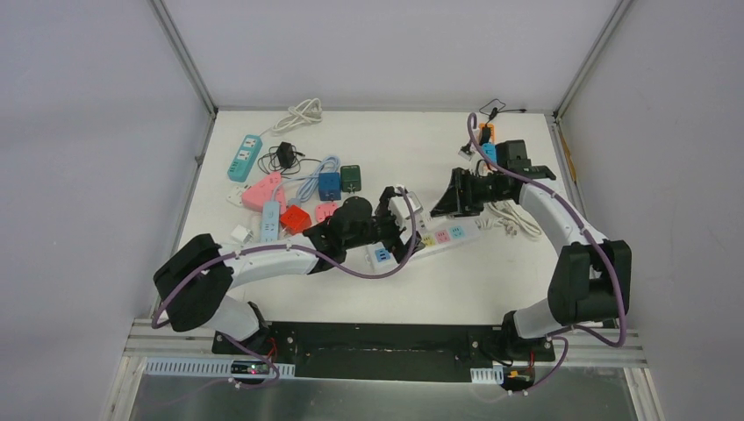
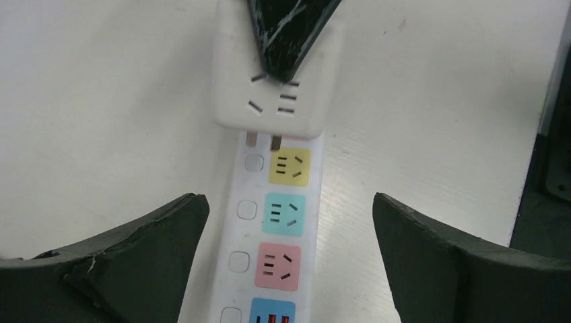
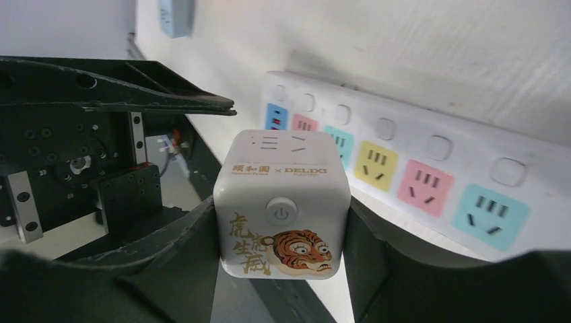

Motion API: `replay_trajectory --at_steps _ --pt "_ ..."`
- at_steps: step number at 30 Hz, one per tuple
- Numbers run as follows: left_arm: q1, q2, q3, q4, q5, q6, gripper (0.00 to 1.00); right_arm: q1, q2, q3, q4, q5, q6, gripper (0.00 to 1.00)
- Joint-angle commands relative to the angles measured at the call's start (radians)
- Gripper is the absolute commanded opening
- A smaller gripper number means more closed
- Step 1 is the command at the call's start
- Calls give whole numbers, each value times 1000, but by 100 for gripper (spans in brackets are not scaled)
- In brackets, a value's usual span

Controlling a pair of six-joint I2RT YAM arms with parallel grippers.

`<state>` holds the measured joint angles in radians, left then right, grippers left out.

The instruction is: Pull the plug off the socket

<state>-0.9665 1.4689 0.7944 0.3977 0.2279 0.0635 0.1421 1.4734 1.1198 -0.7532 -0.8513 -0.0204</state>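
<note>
Right gripper (image 3: 283, 232): you hold the cube plug (image 3: 283, 175) clamped (tiger print), power strip (image 3: 431, 178) just beyond. Left gripper (image 2: 288, 205): spread wide in the air, facing that plug.

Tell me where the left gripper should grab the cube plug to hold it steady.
Probably across its two free sides. The power strip lies flat and narrow on the table, well below the open left gripper, clear of the white cube plug.
</note>
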Motion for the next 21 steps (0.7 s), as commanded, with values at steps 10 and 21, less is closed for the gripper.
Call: replay_trajectory --at_steps 10,21 --pt "-4 -18 -17 202 -42 48 99 6 16 -105 291 -311 251 0" --pt "-7 45 31 211 -68 37 91 33 32 -146 355 -349 300 0"
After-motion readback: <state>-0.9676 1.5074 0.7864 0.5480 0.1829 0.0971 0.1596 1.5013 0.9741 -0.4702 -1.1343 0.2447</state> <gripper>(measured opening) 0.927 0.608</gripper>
